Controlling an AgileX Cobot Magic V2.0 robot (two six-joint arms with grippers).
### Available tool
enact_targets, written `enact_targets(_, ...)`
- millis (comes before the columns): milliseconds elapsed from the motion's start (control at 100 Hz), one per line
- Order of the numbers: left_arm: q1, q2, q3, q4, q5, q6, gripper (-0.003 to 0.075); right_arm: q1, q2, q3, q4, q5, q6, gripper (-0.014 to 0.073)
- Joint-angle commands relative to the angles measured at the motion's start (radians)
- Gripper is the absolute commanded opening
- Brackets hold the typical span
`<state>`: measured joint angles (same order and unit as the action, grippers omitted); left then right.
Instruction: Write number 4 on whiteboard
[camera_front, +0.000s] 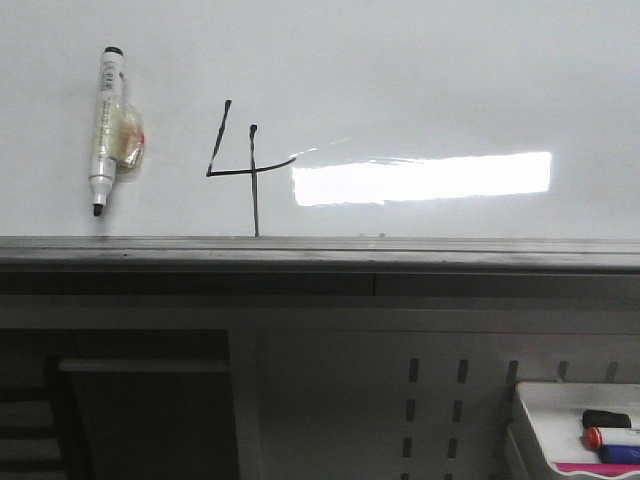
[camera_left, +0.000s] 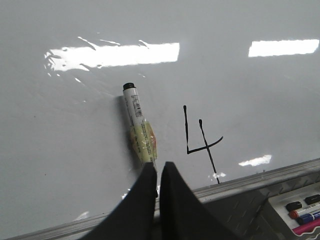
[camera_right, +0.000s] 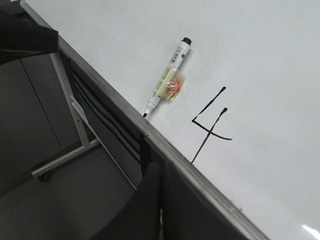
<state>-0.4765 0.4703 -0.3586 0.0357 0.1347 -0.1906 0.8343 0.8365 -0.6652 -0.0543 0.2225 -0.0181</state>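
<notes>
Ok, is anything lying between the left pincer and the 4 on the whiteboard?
Nothing lies directly between them. The left pincer is shut above the whiteboard, and the marker lies just beyond its tips, off to one side of the 4. The board between pincer and 4 is bare.

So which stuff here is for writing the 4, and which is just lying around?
For the job:
- the number 4, already drawn
- the whiteboard
- the marker lying on the board, uncapped

Just lying about:
- the white tray beside the board
- the spare markers in it
</notes>
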Motion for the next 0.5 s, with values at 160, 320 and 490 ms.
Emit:
enact_targets(160,0.003,-0.180,0.069,0.058,-0.068,-0.008,-0.0020,-0.005,-0.265,0.239,-0.014,-0.203,-0.009,-0.0062)
enact_targets(320,0.003,-0.201,0.079,0.054,-0.068,-0.008,-0.0020,-0.005,-0.330,0.289,-0.014,-0.206,-0.009,-0.0064)
enact_targets(490,0.003,-0.201,0.079,0.054,-0.068,-0.008,-0.0020,-0.005,-0.328,0.291,-0.014,-0.201,-0.009,-0.0064)
